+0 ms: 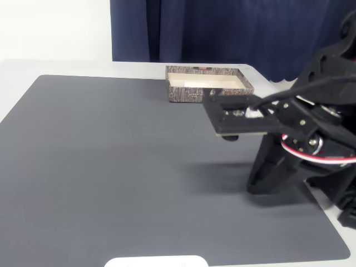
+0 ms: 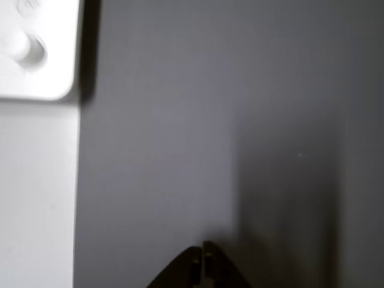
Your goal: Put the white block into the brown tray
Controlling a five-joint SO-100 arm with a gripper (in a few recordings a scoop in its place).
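Lying behind tool [image 2: 203, 255]: brown tray [image 1: 183, 94].

Brown tray [image 1: 186, 95]: one shallow rectangular box seen in the fixed view, with outer walls in a dark brown bark-like pattern and a pale cream inside. It sits upright and open at the far edge of the dark grey mat, right of centre, long side towards me. Its right front corner is hidden behind my arm. White block [image 1: 192, 84]: I make out a flat, paler strip lying inside the tray towards its left half. It is too blurred for me to be sure of its outline.
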